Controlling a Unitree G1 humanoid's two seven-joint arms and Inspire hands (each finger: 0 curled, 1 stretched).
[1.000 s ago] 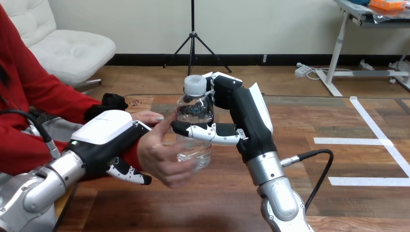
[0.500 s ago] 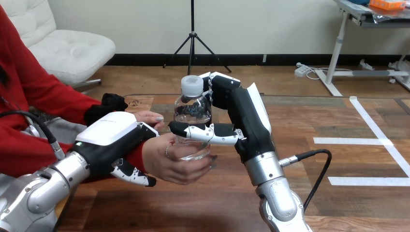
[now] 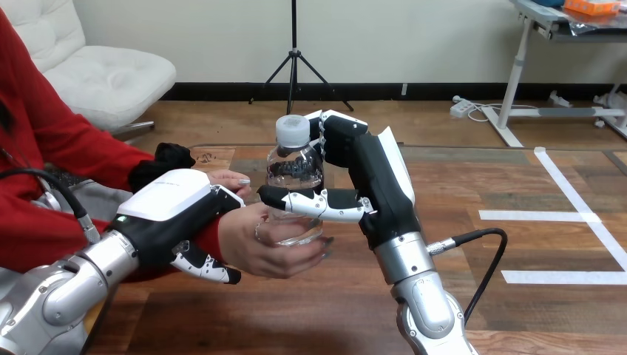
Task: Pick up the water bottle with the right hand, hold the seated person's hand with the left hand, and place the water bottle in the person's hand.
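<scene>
A clear water bottle with a white cap stands upright above the middle of the table. My right hand is shut on it, thumb across the front and fingers behind the neck. The person's hand cups the bottle's base from below and the left, its fingers curled round the bottom. My left hand is shut on the person's wrist, its white shell on top and its fingers curled underneath.
The person's other hand rests on the wooden table behind my left hand. White tape lines mark the table at the right. A black cable loops out from my right forearm.
The bottle has stayed about where it was in my right hand, and the person's fingers have closed round its base. My left hand has shifted slightly right with the wrist.
</scene>
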